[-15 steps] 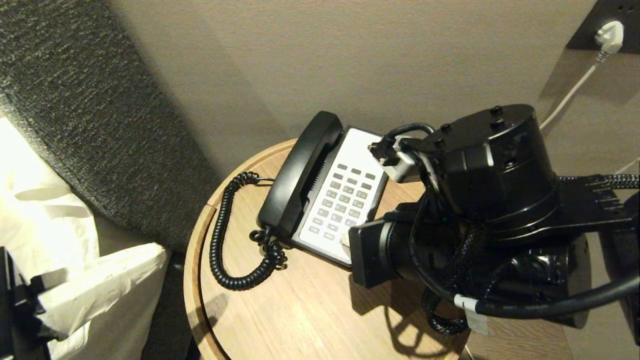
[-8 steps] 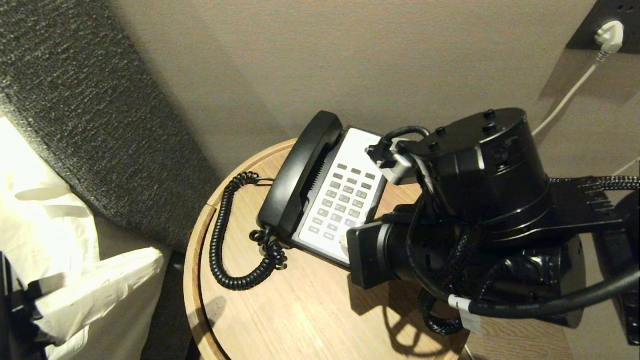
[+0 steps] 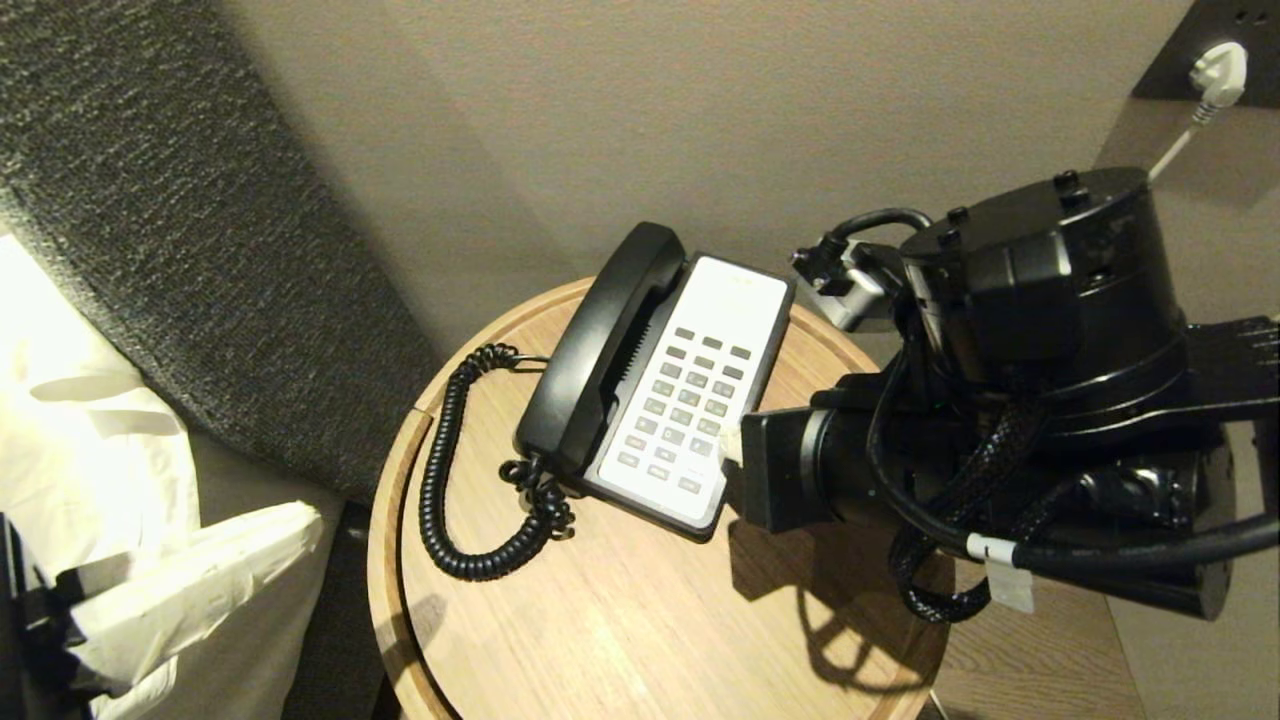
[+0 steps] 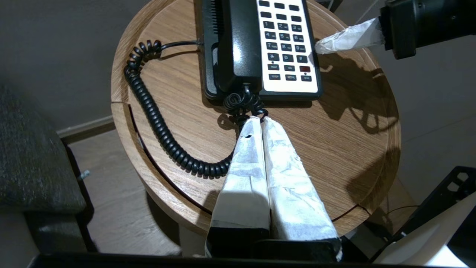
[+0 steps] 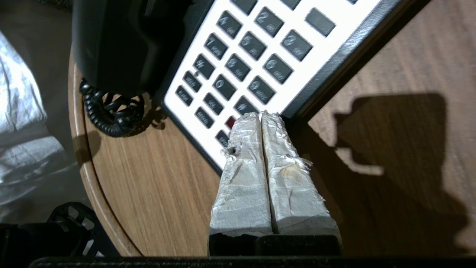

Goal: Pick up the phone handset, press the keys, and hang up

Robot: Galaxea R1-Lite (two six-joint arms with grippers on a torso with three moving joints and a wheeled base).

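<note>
— Right, where's my right pincer (image 5: 261, 116) sitting?

— Centre of the right wrist picture, its two paper-wrapped fingers (image 5: 243, 175) pressed together with nothing between them. The tips are at the lower edge of the phone base (image 3: 690, 400), by the bottom rows of keys (image 5: 241, 67). In the head picture that arm fills the right half.

— And the phone handset (image 3: 600, 345)?

— Lying in its cradle along the left side of the base, centre of the head picture. Its coiled cord (image 3: 450, 470) loops out to the left over the round wooden counter (image 3: 600, 620) and curls back to the handset's lower end.

— My left pincer (image 4: 260, 120)?

— Also together and holding nothing, I see it in the lower middle of the left wrist picture. Its tips are just beside the cord's curl below the handset; I cannot tell whether they touch it.

— Anything else around?

— White bedding (image 3: 100, 500) at the left edge, a white plug (image 3: 1218, 72) in the upper right corner.
</note>
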